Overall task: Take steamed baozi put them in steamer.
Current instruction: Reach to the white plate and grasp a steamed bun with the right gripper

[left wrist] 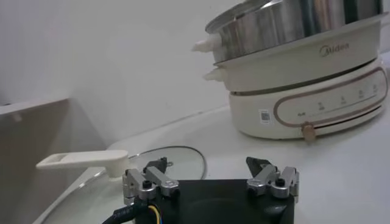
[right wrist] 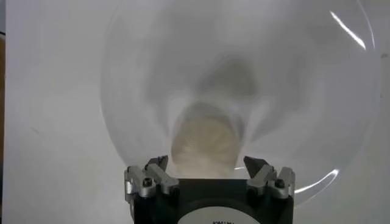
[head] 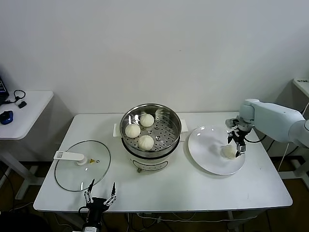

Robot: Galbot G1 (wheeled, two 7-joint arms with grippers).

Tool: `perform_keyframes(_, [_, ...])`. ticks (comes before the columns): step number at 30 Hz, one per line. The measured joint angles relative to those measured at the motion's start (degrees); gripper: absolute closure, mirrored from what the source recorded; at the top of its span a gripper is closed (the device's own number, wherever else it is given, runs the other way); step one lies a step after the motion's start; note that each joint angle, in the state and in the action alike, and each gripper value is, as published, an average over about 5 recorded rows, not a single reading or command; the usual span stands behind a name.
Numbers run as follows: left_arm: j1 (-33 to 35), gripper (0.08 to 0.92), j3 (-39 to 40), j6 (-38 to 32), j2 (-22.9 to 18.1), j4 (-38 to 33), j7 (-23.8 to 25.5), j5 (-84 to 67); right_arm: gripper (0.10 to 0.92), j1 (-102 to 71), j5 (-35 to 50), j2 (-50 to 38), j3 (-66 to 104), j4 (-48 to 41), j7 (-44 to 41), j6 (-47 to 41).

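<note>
Right pincer [head: 237, 146] was released, jaws straddling the last baozi [head: 228, 152] on the white plate [head: 207, 154], directly beneath it. Three baozi [head: 146, 142] sat in the steamer [head: 150, 126]. Left pincer [head: 100, 193] idle, released, at the bench [head: 193, 188] front edge.

Right arm: smooth pale grey-white moulded casing [head: 277, 117], rounded at the joint behind the pincer, with thin black cables looping beneath it. Right gripper [head: 237, 143]: black body, silver metal finger brackets [right wrist: 150, 181] each fixed by a dark round screw, black fingertips, a white disc with small lettering behind the fingers. Left gripper [head: 100, 194]: matching black block with silver screwed brackets [left wrist: 272, 181]; black, yellow and blue wires behind one bracket.
</note>
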Motion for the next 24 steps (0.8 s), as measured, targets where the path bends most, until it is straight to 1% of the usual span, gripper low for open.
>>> perform_keyframes(5, [-0.1, 0.177, -0.2, 0.0, 0.0, 0.1, 0.0, 0.0, 0.204, 0.0, -0.1, -0.1, 0.0, 0.3, 0.0, -0.2])
perform_keyframes(18, [-0.2, 0.177, -0.4, 0.0, 0.0, 0.2, 0.1, 0.0, 0.271, -0.1, -0.4, -0.6, -0.4, 1.7, 0.3, -0.6])
perform_keyframes(24, [-0.3, 0.177, -0.4, 0.0, 0.0, 0.1, 0.1, -0.1, 0.288, 0.4, -0.4, -0.6, -0.8, 2.1, 0.5, -0.7])
